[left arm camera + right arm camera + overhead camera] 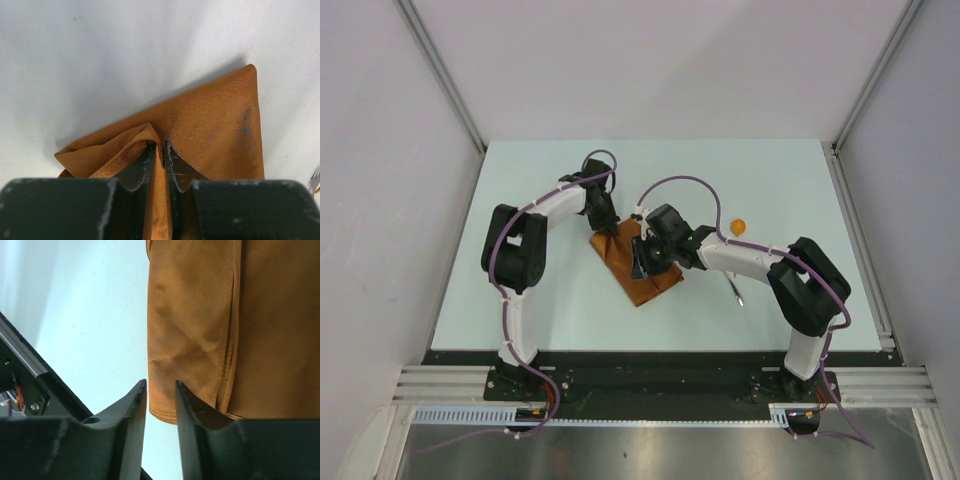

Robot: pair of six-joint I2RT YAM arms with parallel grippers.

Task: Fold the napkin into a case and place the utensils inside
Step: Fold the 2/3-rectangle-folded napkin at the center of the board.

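The rust-orange napkin (642, 268) lies folded into a broad rectangle, slanting across the middle of the table. My left gripper (605, 226) is at its far left end. In the left wrist view that gripper (162, 146) is shut on a raised fold of the napkin (210, 120). My right gripper (642, 262) hovers over the middle of the napkin. In the right wrist view it (161, 385) is open over a hemmed corner of the napkin (195, 325), gripping nothing. The orange-bowled spoon (737, 227) lies to the right, and the fork (735, 292) pokes out from under the right arm.
The pale table (520, 200) ends at a black rail (650, 355) along the near edge, which also shows in the right wrist view (22, 372). Grey walls stand on the left, right and far sides. The right arm's forearm (750, 258) crosses above the fork.
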